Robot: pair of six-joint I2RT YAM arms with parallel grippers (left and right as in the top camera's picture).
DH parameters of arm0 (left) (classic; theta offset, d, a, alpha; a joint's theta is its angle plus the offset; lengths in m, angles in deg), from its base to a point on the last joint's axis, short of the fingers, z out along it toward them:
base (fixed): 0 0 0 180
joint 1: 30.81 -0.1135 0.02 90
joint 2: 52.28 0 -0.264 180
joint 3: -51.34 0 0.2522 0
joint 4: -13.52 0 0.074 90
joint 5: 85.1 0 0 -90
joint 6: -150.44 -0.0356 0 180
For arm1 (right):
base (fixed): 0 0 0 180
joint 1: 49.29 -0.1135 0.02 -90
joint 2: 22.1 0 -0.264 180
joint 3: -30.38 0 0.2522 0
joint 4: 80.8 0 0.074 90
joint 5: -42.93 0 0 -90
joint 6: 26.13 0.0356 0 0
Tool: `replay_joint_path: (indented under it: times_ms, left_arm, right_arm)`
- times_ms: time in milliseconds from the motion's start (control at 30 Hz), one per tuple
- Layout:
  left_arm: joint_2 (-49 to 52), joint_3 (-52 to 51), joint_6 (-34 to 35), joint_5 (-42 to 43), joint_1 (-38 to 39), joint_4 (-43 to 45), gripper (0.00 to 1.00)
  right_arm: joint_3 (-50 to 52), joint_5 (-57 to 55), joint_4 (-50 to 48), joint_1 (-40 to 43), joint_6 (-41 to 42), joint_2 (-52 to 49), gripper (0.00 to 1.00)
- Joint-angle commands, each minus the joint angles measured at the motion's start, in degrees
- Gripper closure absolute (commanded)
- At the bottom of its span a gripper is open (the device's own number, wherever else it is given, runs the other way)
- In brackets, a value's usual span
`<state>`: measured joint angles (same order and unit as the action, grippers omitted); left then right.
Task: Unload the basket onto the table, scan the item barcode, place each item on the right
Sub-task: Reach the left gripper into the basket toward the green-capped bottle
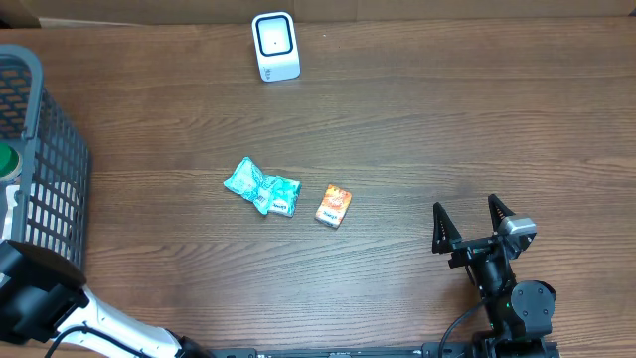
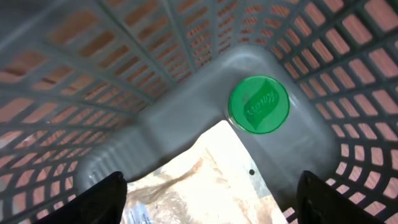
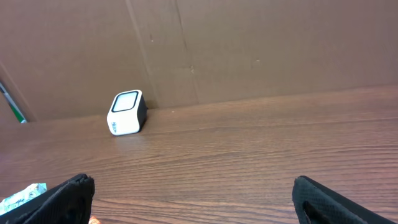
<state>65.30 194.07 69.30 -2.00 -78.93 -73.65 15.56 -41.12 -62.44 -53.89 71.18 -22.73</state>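
Left claw (image 2: 217,199) apart, empty, aimed into basket (image 2: 186,50), presumably to fetch an item; right claw (image 1: 465,214) apart, parked facing scanner (image 1: 275,46).

Pouch (image 1: 261,187) left of box (image 1: 334,206) — scanner (image 1: 275,46) behind both.

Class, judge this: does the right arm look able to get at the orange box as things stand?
Probably yes: the right gripper is open, and nothing lies between it and the orange box.
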Motion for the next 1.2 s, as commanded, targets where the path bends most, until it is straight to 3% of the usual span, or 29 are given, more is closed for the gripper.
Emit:
replay_joint_path:
  times_ms: [0,500,733,1067,1167]
  left_arm:
    - [2.1,0.4,-3.3,2.1,-0.1,0.2,0.30]
    - [9.1,0.4,-8.1,2.6,0.2,2.4,0.28]
    - [12.1,0.4,-17.7,13.2,0.2,6.7,0.21]
    - [17.4,0.4,-18.1,13.7,0.2,9.3,0.00]
    - [17.7,0.4,-18.1,13.8,0.2,10.9,0.00]
  right_arm:
    - [0.6,-0.4,-0.2,-0.3,0.1,0.5,0.00]
    - [0.6,-0.4,-0.2,-0.3,0.1,0.5,0.00]
    - [0.6,-0.4,-0.2,-0.3,0.1,0.5,0.00]
    - [0.6,-0.4,-0.2,-0.3,0.1,0.5,0.00]
    - [0.6,-0.4,-0.2,-0.3,0.1,0.5,0.00]
